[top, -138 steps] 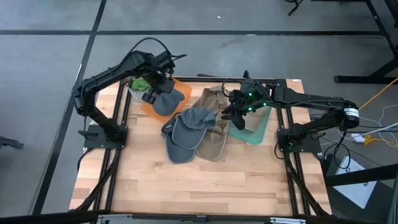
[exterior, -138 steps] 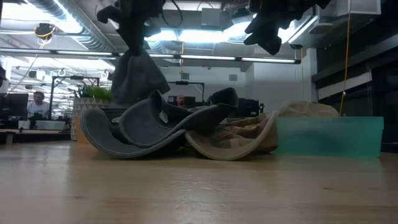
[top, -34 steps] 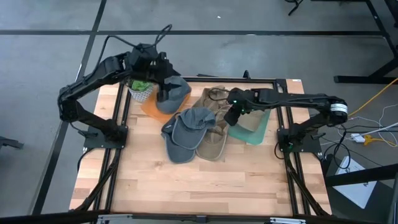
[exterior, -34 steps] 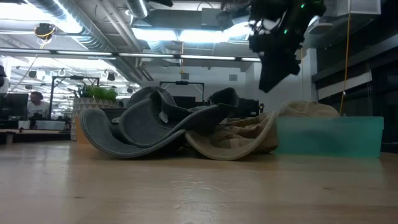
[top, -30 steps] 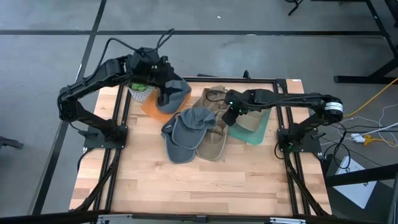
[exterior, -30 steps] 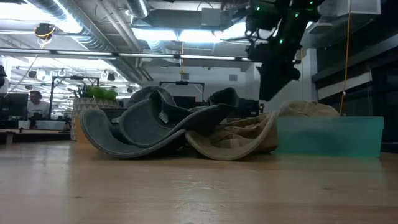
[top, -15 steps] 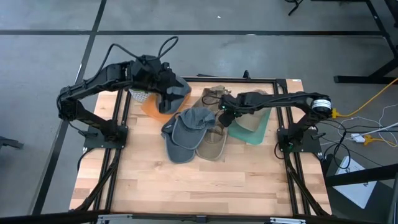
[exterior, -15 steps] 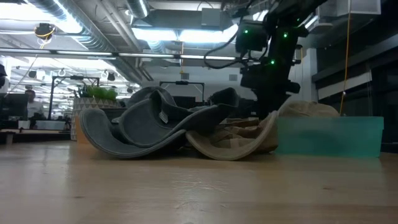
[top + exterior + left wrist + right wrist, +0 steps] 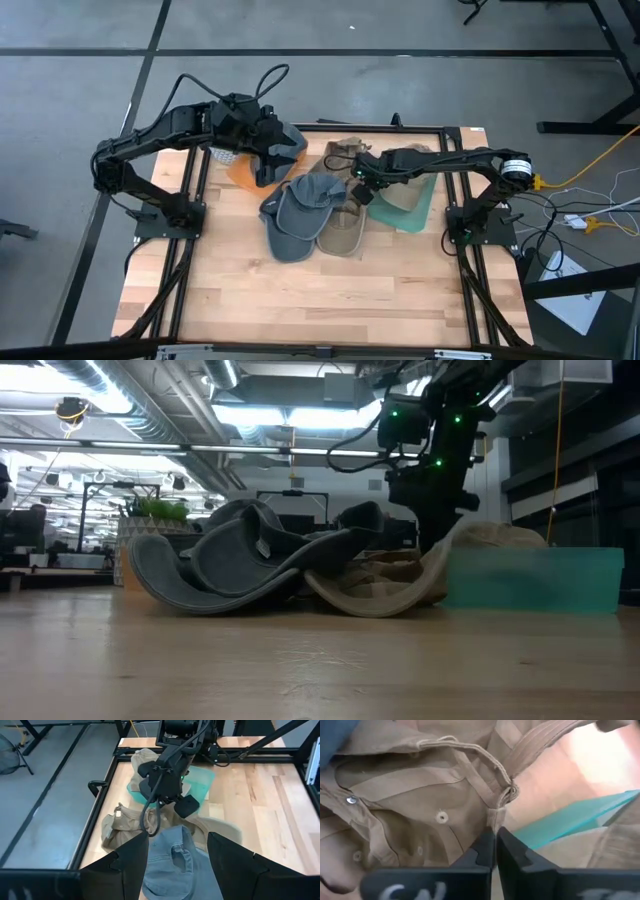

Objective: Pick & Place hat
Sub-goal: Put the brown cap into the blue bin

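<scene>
Several hats lie in a heap mid-table: a grey hat overlaps a tan hat with a cord. My right gripper is down on the tan hat, shut on it. Another grey hat lies in the orange tray at the far left. My left gripper hovers open beside that tray, holding nothing. My right gripper pinches the tan hat's edge between its two fingers, just where the cord loop is sewn on. The fingers come from above, slanting down. That edge is drawn up toward the fingers; the remainder of the hat lies on the table.
A teal bin with another tan hat in it stands right beside my right gripper. A potted plant stands at the far left behind the orange tray. Bare wood stretches along the near half of the table.
My right gripper has come down onto the tan hat, and has shut on its edge, which now stands slightly raised. My left gripper has opened near the orange tray.
</scene>
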Robot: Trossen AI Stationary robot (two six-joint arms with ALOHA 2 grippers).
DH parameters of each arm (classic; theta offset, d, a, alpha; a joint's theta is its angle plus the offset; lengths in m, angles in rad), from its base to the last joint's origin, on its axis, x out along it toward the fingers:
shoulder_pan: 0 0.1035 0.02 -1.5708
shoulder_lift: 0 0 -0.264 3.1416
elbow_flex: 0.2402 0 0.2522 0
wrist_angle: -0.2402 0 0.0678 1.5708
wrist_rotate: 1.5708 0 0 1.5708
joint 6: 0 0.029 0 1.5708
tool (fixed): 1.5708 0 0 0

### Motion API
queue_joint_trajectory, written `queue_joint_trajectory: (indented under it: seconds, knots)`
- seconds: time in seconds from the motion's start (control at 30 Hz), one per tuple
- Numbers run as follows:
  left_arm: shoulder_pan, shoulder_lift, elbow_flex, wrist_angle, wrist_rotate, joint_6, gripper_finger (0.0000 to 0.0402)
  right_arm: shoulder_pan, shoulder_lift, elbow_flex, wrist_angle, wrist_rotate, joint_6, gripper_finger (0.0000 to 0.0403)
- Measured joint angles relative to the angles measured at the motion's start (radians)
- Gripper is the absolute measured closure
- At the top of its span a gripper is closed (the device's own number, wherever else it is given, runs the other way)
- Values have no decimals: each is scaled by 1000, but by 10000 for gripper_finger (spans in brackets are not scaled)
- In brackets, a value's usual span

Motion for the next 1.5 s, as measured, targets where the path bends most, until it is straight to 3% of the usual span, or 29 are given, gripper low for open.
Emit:
queue_joint_trajectory:
  seconds: [0.3, 0.63, 0.87, 1.33, 1.5]
  knots:
    - [-25, 0, 0, 0, 2, -6, 203, 35, -93, 76, -12, 146, -113, 395]
    - [-21, 0, 0, 0, -3, -6, 203, 107, -158, 250, -7, 313, -379, 397]
    - [-21, 0, 0, 0, -4, -6, 203, 137, -172, 339, 42, 330, -582, 397]
    - [-21, 1, 0, -2, -4, -24, 203, 140, -238, 365, 236, 192, -758, 397]
    - [-21, 1, 0, -23, -5, 45, 203, 128, -316, 365, 271, 7, -779, 397]
